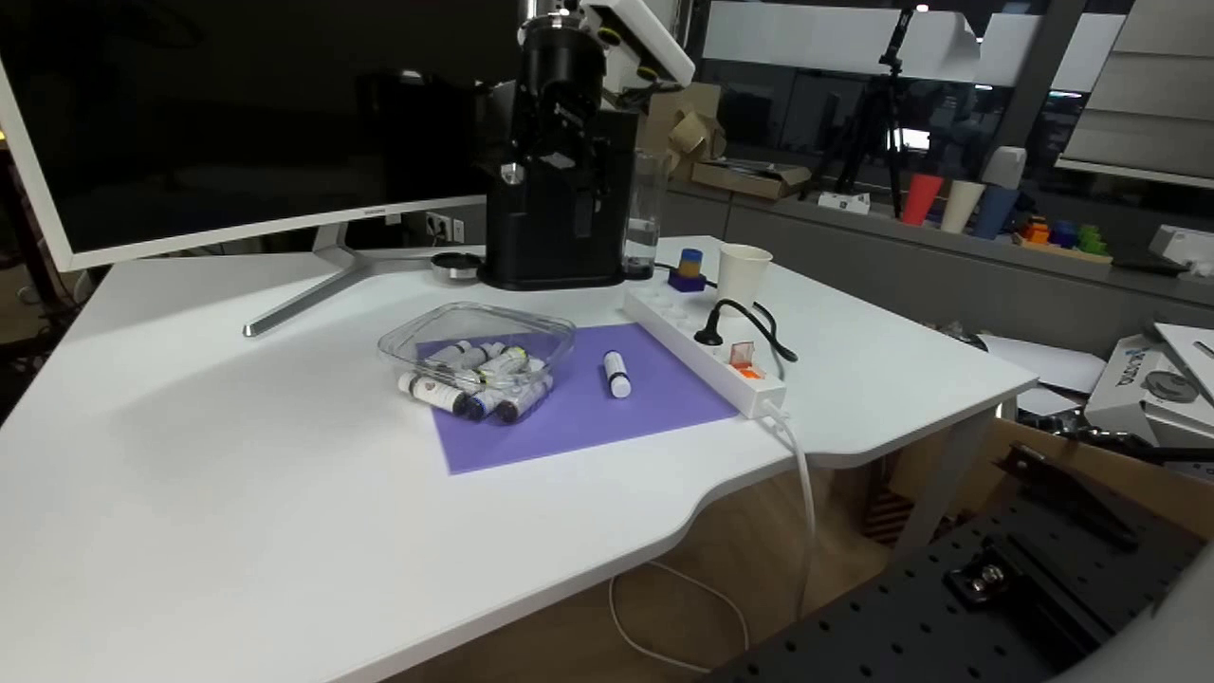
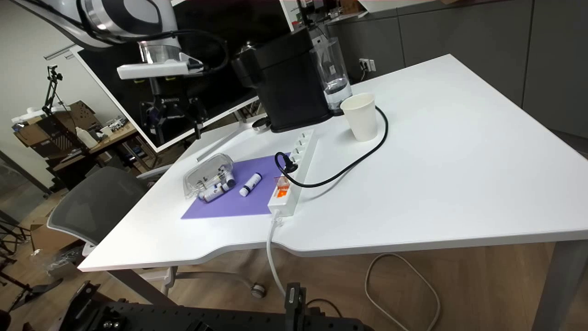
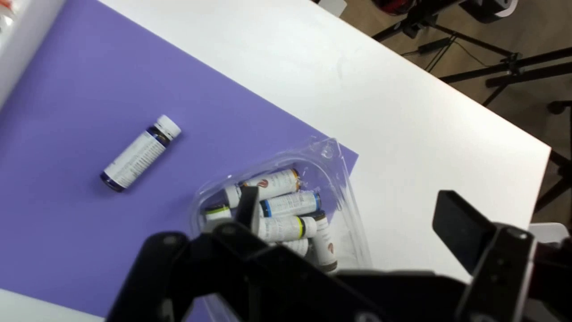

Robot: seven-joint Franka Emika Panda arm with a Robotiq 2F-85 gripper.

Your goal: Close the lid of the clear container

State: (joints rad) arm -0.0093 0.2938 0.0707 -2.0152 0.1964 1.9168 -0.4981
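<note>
The clear container (image 1: 561, 346) is a transparent plastic box with several small white-labelled bottles in it. It stands partly on the purple mat (image 1: 588, 422) and partly on the white table, and it also shows in an exterior view (image 2: 202, 172). In the wrist view the container (image 3: 351, 223) is partly hidden by my gripper. The lid cannot be told apart from the container's clear walls. My gripper (image 2: 180, 134) is open and empty, raised above the table and apart from the container. In the wrist view my gripper (image 3: 353, 217) has its fingers wide apart, one overlapping the container.
A lone bottle (image 1: 616, 374) lies on the mat beside the container. A white power strip (image 1: 702, 351) with a black plug lies along the mat's edge. A tall black machine (image 1: 560, 228), a paper cup (image 1: 744, 270) and a monitor (image 1: 237, 114) with its metal foot stand behind.
</note>
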